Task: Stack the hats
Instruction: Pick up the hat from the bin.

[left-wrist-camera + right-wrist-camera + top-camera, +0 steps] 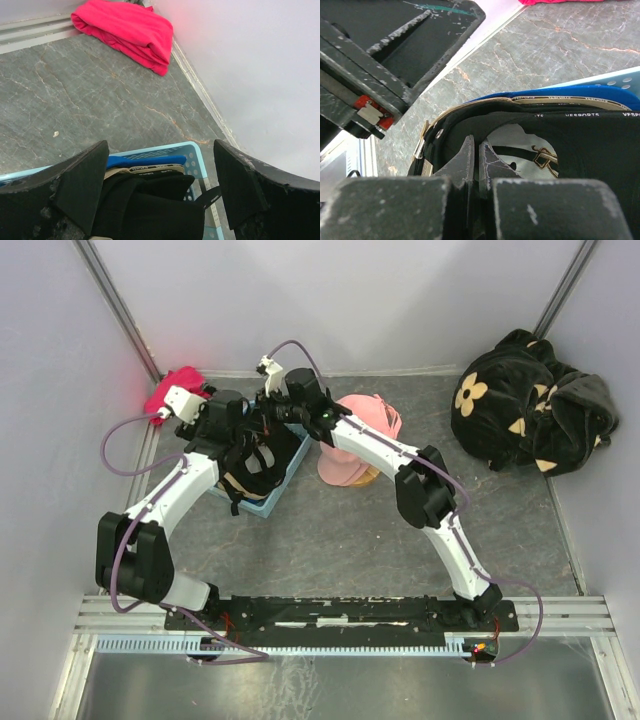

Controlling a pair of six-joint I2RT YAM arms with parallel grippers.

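Both left arm (pixel 175 495) and right arm (pixel 380 445) arch to basket (pixel 272 506) at 10 o'clock; left gripper (pixel 160 152) splayed, right gripper (pixel 476 150) pinched at black hat (pixel 580 145), grasp unclear, lower hats (pixel 560 95) half-hidden

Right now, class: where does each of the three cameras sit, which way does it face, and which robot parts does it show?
Top external: above and behind the bases, looking down at the table; left arm and right arm both reach to the blue basket.
Left wrist: on the left arm, facing the far-left corner and red cloth past the open left gripper.
Right wrist: on the right arm, looking into a black hat past the shut right gripper.
Shared: both wrist views show the basket.
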